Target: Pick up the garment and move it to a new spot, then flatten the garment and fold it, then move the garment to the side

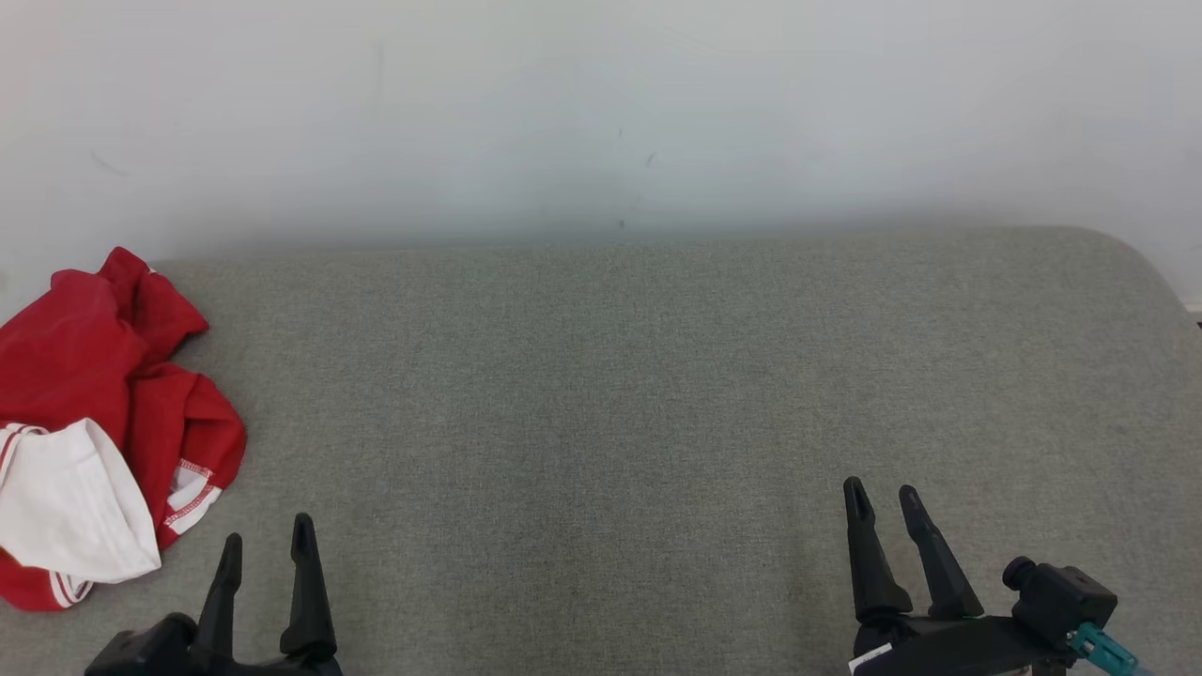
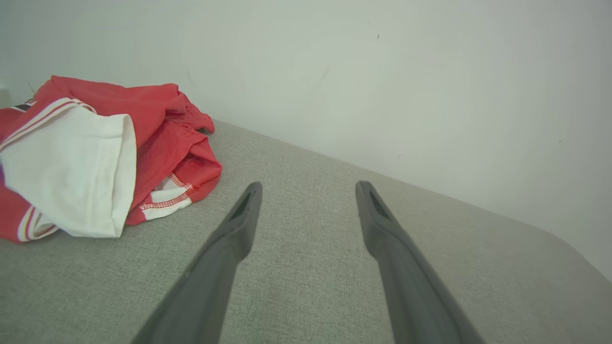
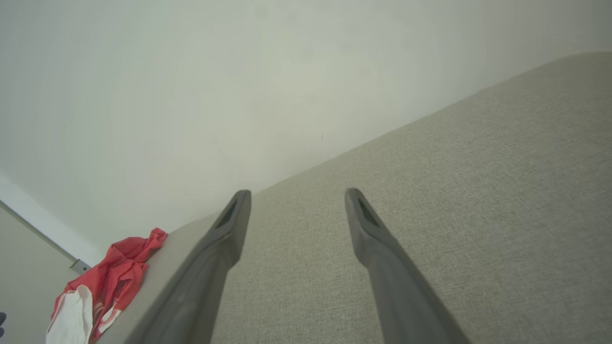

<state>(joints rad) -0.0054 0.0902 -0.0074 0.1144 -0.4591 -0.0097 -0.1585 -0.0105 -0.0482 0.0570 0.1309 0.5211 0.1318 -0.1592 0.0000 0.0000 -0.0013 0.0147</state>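
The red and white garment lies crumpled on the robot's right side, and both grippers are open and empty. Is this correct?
No. In the head view the garment lies crumpled on the robot's left side. The left gripper and the right gripper are indeed open and empty.

Lighting's soft and even, pretty bright, no glare anywhere. Shadows are faint: a dim band on the wall [image 1: 601, 221] just above the desk [image 1: 601, 376], a small one beside the garment [image 1: 94, 376]. Wrist views bend the desk edge, typical wide-angle stuff.
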